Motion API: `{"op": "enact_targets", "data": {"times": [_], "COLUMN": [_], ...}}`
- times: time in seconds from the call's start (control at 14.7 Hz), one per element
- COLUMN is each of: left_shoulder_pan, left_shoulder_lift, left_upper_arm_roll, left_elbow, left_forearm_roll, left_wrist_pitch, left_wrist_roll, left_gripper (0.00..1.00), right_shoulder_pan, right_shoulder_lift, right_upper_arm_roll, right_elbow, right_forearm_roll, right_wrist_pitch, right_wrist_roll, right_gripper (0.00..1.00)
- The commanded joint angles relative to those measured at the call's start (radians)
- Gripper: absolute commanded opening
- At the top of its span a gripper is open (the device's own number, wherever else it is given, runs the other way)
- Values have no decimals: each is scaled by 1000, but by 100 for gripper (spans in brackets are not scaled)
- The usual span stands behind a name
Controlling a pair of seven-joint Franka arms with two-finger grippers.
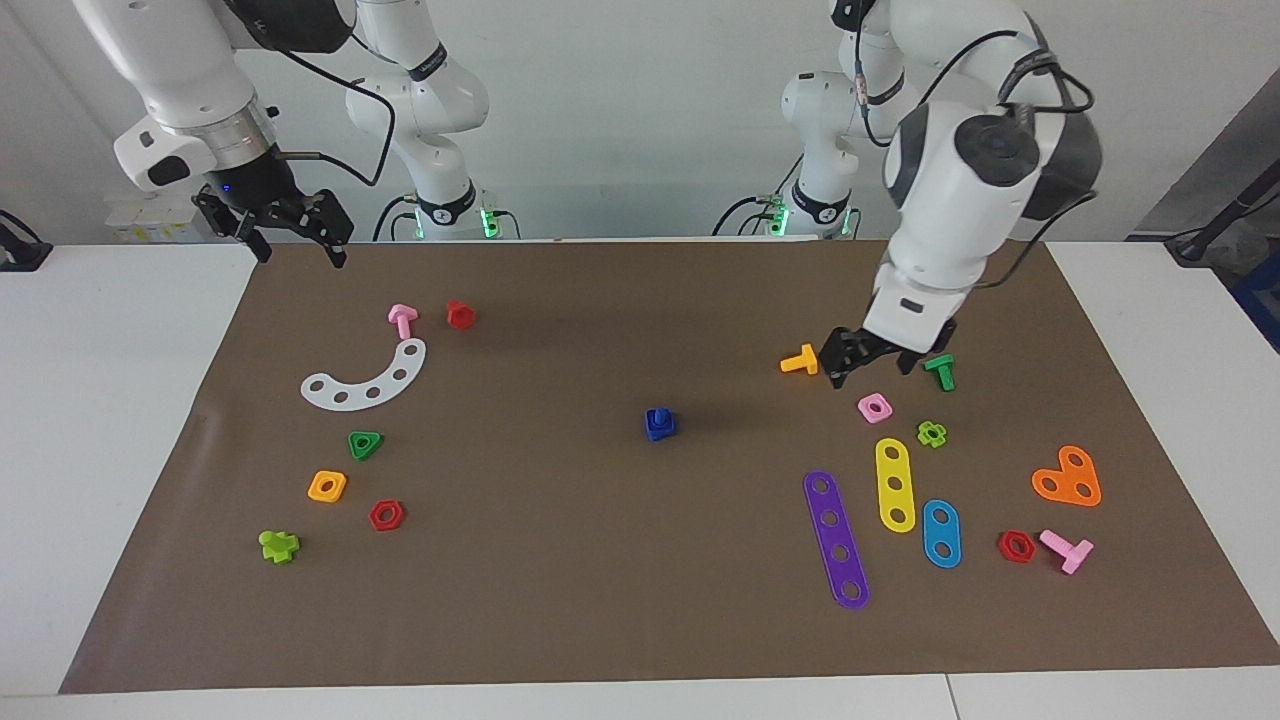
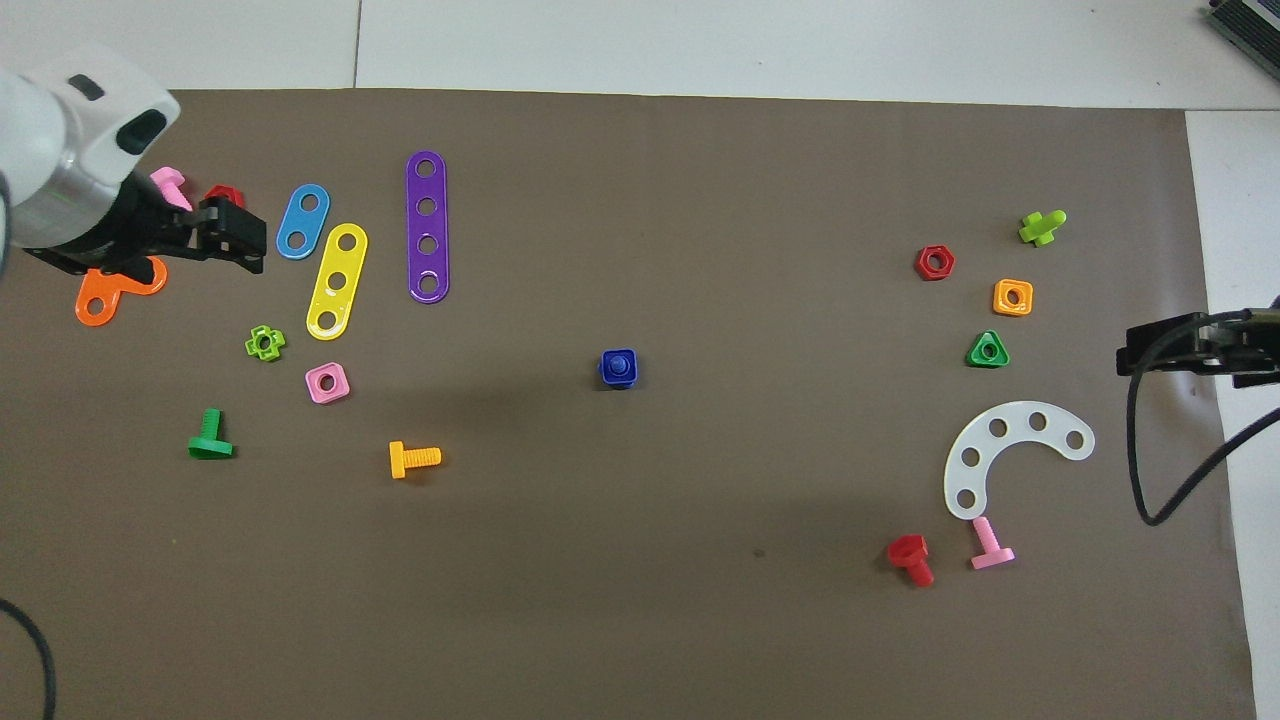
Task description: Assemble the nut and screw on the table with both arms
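Observation:
The blue nut [image 1: 660, 429] [image 2: 619, 372] lies at the middle of the brown mat on the table [image 1: 120, 330]. The blue screw [image 1: 657, 414] [image 2: 620, 365] stands in its hole as a short stub, so the two look like one piece; the screw's head is hidden. Neither gripper touches them. My left gripper [image 1: 872, 368] [image 2: 243, 238] hangs open and empty over the mat toward the left arm's end, near the blue and yellow strips. My right gripper [image 1: 300, 254] [image 2: 1128, 352] hangs open and empty over the mat's edge at the right arm's end.
Toward the left arm's end lie a pink nut [image 1: 874, 407], purple [image 1: 836, 539], yellow [image 1: 895, 484] and blue [image 1: 941, 533] strips, and an orange plate [image 1: 1068, 479]. Toward the right arm's end lie a white curved strip [image 1: 368, 378], a green triangular nut [image 1: 365, 444], an orange nut [image 1: 327, 486] and a red screw [image 1: 460, 314].

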Motion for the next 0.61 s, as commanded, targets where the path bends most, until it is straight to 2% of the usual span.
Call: {"op": "enact_targets", "data": {"times": [0.0, 0.27, 0.54], "left_shoulder_pan": [37, 50, 50], "left_shoulder_lift": [-85, -74, -73], "left_upper_arm_roll": [-12, -12, -12], "left_elbow": [-77, -35, -35], "left_forearm_roll": [4, 1, -34], "left_wrist_pitch": [0, 7, 20], "left_wrist_roll": [69, 131, 132], "left_gripper": [100, 100, 100], "right_shoulder_pan": [-11, -4, 1], "right_shoulder_lift": [-19, -19, -19], "right_upper_arm_roll": [3, 11, 12], "right_elbow": [-22, -19, -19], "right_forearm_roll": [2, 2, 2], "right_wrist_pitch": [11, 6, 6], "right_wrist_roll": [-6, -15, -15], "right_gripper": [100, 100, 100]}}
